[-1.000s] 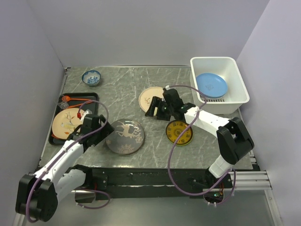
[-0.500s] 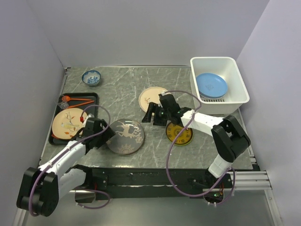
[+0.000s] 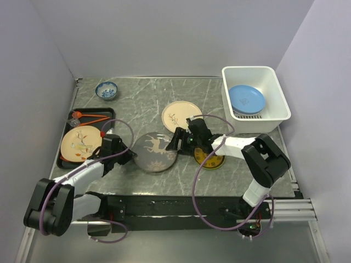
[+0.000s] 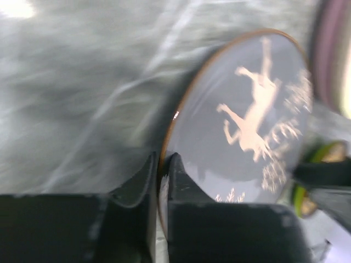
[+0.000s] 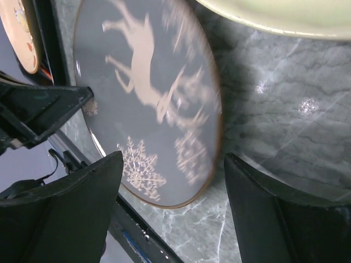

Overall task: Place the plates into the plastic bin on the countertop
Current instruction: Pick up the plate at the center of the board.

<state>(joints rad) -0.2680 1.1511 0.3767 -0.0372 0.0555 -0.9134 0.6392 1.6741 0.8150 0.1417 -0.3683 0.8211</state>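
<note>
Grey plate (image 3: 155, 152) with a pale deer print sits near-centre on the tabletop (image 3: 137, 104), between the two arms. Left fingers (image 4: 163, 167) are clamped on its left rim, one on each face. The left wrist view is blurred, so I can't tell if the plate is flat on the tabletop or tipped up. Right fingers (image 3: 174, 142) are spread wide at the plate's right edge. In the right wrist view the rim lies in the gap between them, and I can't tell if they touch it. Yellow plate (image 3: 213, 160) lies just right of the grey one, partly under the right arm. At near left is a black tray (image 3: 108, 113) carrying a cream-and-orange plate (image 3: 81, 143), with an orange item (image 3: 90, 118) at the tray's far end. Further back, mid-table, a cream plate (image 3: 181, 115) with a sprig lies flat, just beyond the right fingers. Blue bowl (image 3: 106, 89) is at far left, well apart from everything else. Bin (image 3: 255, 69) stands at the far right corner with a blue plate (image 3: 246, 98) inside, toward its left wall. That is the only plate I can make out in the bin, and the rest are on the tabletop or the tray.
</note>
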